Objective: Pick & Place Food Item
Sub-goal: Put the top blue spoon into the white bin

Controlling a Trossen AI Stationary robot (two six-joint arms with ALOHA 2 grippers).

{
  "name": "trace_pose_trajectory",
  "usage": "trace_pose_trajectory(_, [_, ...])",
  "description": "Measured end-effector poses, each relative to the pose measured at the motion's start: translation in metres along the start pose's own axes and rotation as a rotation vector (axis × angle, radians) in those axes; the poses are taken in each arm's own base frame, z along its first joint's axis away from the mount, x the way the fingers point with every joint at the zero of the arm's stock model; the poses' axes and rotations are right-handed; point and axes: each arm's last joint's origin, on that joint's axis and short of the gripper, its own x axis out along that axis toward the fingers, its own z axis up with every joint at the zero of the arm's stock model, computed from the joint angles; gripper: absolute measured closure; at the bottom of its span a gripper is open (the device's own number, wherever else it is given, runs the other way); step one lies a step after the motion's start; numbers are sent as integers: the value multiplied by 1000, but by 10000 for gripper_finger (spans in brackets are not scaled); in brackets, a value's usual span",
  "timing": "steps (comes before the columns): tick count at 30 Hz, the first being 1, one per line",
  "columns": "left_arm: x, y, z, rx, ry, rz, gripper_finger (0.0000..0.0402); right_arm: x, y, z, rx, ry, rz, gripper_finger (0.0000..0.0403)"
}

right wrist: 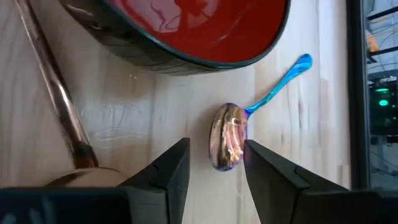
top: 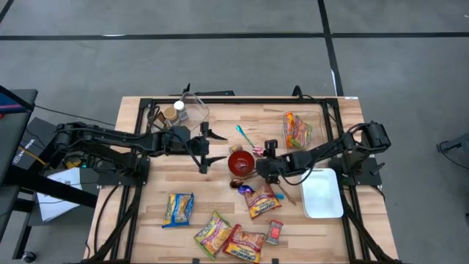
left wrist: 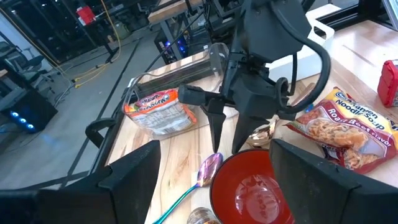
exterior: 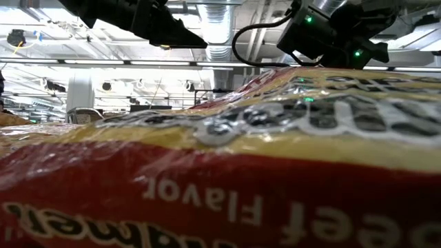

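The right end effector (top: pixel 258 169) hovers narrowly parted over the iridescent spoon (right wrist: pixel 229 142), empty, with the red bowl (top: pixel 241 163) just beside it; the left end effector (top: pixel 204 149) waits wide open on the bowl's other side. No food is gripped yet: the nearest noodle packet (top: pixel 261 200) lies just behind the right end effector, but next it must close on the spoon

A wooden bench (top: pixel 146 213) fills the high view, edged by a black metal frame (top: pixel 242 101) and standing on a grey floor (top: pixel 220 59) crossed by dark lines. Near the middle sits a red bowl (top: pixel 241 162), with an iridescent spoon (top: pixel 245 136) with a blue handle lying just beside it toward the far edge. A copper-coloured spoon (right wrist: pixel 59 106) lies near the bowl's other side. A white rectangular tray (top: pixel 322 193) rests toward the right edge. At the far left corner stand a clear container (top: pixel 192 108) and a small jar with a pale lid (top: pixel 171 114).
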Motion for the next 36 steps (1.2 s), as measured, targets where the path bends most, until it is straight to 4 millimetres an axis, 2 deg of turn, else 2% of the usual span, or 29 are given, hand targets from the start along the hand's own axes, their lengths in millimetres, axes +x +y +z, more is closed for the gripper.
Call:
trace_pose_trajectory(8, [0, 0, 0, 0, -1, -3, 105, 4, -4, -1, 13, 5, 34, 261])
trace_pose_trajectory(16, [0, 0, 0, 0, -1, -3, 105, 13, -2, -5, 2, 36, 37, 278])
trace_pose_trajectory(36, [0, 0, 0, 0, 0, 1, 105, 12, -2, -4, 7, 27, 42, 280])
